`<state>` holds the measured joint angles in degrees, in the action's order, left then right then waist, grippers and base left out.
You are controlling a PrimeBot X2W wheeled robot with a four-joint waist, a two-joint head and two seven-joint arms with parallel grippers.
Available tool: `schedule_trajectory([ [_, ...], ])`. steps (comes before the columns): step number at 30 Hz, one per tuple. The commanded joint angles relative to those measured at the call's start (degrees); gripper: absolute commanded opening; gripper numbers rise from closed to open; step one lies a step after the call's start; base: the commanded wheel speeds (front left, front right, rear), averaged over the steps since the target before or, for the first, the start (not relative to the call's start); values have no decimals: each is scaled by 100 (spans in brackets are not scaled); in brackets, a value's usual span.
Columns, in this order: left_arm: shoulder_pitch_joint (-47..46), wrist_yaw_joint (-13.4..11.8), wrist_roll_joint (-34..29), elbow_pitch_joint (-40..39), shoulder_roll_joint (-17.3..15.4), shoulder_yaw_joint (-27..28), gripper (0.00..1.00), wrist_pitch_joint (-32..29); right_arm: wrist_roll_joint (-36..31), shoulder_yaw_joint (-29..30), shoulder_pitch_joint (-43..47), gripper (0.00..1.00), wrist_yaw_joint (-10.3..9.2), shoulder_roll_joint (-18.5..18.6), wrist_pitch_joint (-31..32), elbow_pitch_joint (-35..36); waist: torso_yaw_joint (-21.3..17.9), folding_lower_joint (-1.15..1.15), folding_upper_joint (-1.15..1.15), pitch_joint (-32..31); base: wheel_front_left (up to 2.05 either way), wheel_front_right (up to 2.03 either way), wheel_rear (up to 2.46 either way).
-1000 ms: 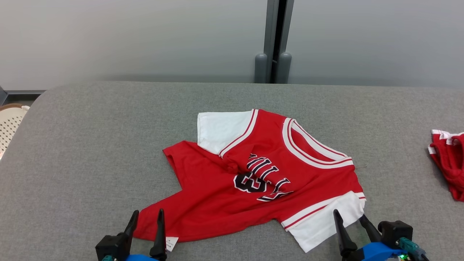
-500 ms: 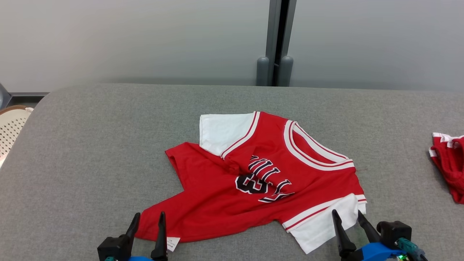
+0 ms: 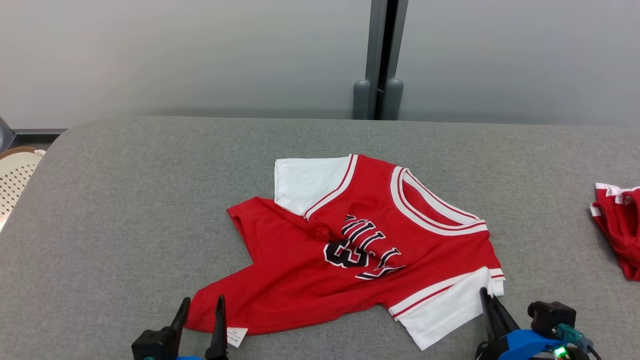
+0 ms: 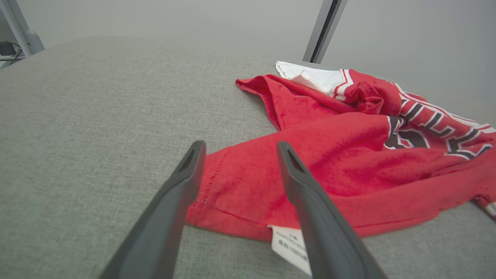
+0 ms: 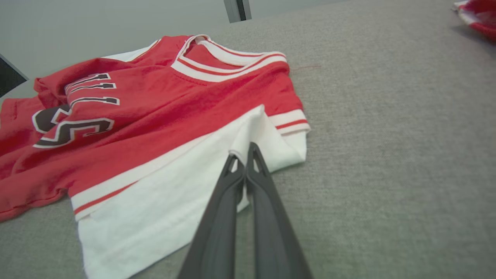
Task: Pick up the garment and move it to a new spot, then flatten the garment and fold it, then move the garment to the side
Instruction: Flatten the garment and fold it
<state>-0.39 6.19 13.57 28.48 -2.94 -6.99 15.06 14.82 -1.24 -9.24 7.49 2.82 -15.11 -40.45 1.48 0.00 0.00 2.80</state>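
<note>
garment (image 3: 360, 245): red, white sleeves, red-white striped trim, black lettering | surface (image 3: 125, 200): grey | far cloth (image 3: 620, 225): red, white stripes

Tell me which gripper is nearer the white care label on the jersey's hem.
Left. The left gripper stands open at the hem of the jersey, the care label just beside it. The right gripper is far across the jersey, shut on the white sleeve.

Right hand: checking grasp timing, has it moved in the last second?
Yes: the right hand pinched shut on the jersey's white sleeve, edging slightly right along it.
</note>
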Motion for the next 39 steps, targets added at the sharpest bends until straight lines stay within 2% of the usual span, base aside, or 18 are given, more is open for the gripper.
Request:
schedule_trajectory([
  [1, -4, 19, 30, 14, 2, 18, 100, 15, 29, 37, -54, 0, 0, 18, -4, 26, -12, 0, 0, 5, 0, 0, 0],
  [7, -2, -29, 126, 111, 3, 73, 100, 15, 19, 90, 59, 0, 0, 18, -4, 146, -48, 0, 0, 21, 0, 0, 0],
  [19, -182, -199, 436, 787, 4, 389, 100, 15, 83, 37, 60, 0, 0, 18, -4, 300, -114, 0, 0, 134, 0, 0, 0],
  [26, -346, -110, 443, 1130, 3, 360, 100, 14, 91, 27, 31, 0, 0, 18, -4, 338, -143, 0, 0, 184, 0, 0, 0],
  [27, -356, -91, 457, 1167, 3, 336, 46, 14, 93, 24, 30, 0, 0, 18, -4, 343, -145, 0, 0, 188, 0, 0, 0],
  [28, -372, -58, 470, 1199, 7, 302, 0, 12, 95, 23, 30, 0, 0, 18, -4, 349, -148, 0, 0, 193, 0, 0, 0],
  [33, -463, 12, 565, 1271, 5, 187, 0, 2, 149, 62, 9, 0, 0, 19, -4, 444, -145, 0, 0, 211, 0, 0, 0],
  [39, -640, 91, 721, 600, 2, 258, 0, 10, 399, 142, -128, 0, 0, 18, -4, 935, -135, 0, 0, 158, 0, 0, 0],
])
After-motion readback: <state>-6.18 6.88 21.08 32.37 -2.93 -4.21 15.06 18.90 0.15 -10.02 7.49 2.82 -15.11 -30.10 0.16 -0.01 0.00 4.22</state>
